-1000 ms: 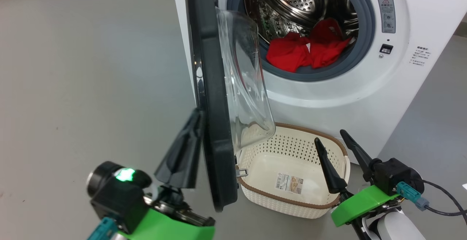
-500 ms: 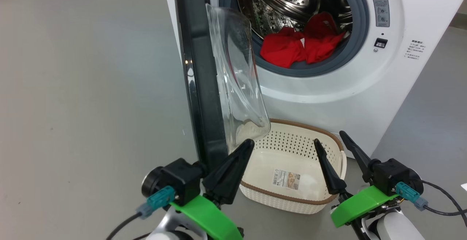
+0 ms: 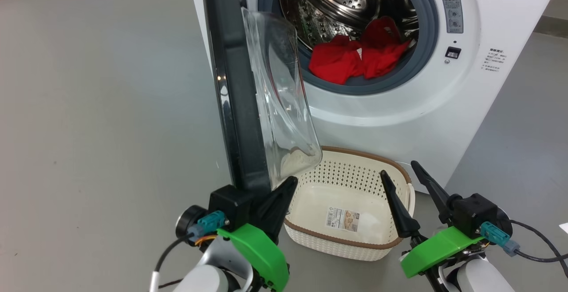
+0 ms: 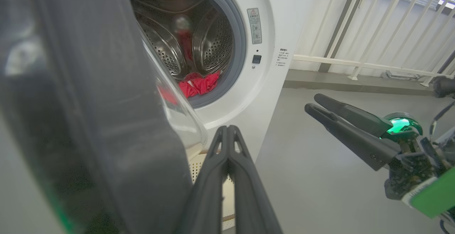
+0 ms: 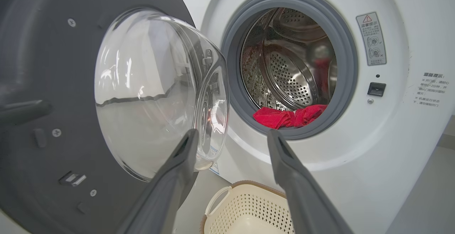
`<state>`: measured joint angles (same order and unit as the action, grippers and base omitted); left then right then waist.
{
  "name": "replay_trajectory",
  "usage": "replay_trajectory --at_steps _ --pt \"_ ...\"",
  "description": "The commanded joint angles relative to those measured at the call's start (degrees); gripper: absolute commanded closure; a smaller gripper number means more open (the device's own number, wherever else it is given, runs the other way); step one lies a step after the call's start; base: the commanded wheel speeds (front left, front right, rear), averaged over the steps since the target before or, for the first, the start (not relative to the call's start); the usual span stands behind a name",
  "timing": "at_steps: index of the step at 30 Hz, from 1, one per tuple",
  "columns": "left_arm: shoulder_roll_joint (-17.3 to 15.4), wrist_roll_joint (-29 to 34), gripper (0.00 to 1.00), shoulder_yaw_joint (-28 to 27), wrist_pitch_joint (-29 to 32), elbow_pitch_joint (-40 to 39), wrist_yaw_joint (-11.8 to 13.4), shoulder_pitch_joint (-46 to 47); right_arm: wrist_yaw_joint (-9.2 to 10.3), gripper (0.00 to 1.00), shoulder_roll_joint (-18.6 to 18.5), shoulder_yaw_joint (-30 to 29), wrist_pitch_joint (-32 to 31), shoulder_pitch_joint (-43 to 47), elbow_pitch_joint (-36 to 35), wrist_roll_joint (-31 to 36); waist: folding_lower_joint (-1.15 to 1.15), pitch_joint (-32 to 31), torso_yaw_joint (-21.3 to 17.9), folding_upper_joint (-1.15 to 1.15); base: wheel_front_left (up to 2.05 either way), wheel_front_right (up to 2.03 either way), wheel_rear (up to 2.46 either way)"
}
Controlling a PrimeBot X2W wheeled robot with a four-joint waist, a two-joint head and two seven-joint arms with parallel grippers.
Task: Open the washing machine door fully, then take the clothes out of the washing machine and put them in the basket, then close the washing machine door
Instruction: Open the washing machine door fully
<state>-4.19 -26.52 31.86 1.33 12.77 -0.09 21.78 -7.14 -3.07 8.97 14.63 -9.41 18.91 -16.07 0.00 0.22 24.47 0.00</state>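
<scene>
The washing machine point(image 3: 399, 119) stands with its door point(image 3: 237, 88) swung out, edge-on to the head view, glass bowl point(image 3: 279, 105) facing the drum. Red clothes point(image 3: 355, 59) lie at the drum's front lip, also in the wrist views point(image 4: 199, 84) point(image 5: 288, 116). The cream basket point(image 3: 337, 239) sits on the floor under the opening and holds no clothes. My left gripper point(image 3: 292, 180) is shut and holds nothing, right at the door's lower edge on the bowl side; whether it touches the door I cannot tell. My right gripper point(image 3: 399, 168) is open over the basket's right rim.
Grey floor stretches wide to the left of the door point(image 3: 97, 105). A white railing point(image 4: 373, 31) runs behind the machine's right side. In the left wrist view the door point(image 4: 89, 102) looms close on the left and my right gripper point(image 4: 316, 102) hangs to the right.
My left gripper has swung from the door's outer face round to its lower edge, beside the glass bowl. The head camera has shifted. The right gripper has stayed put.
</scene>
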Motion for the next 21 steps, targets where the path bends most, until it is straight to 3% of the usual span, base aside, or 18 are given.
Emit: replay_trajectory --at_steps 1,21 --pt "-0.24 -0.25 1.00 -2.14 -0.71 -0.82 -0.02 3.04 -0.35 0.00 0.19 1.39 0.37 -1.37 -1.40 0.04 0.00 0.03 -0.04 0.00 0.00 0.00 0.00" --pt "-5.52 -1.89 1.00 -8.20 -2.55 0.03 4.95 -0.94 -0.35 0.00 0.19 1.73 0.37 -0.56 -0.79 0.06 0.00 -0.35 2.98 0.00 0.00 0.00 0.00"
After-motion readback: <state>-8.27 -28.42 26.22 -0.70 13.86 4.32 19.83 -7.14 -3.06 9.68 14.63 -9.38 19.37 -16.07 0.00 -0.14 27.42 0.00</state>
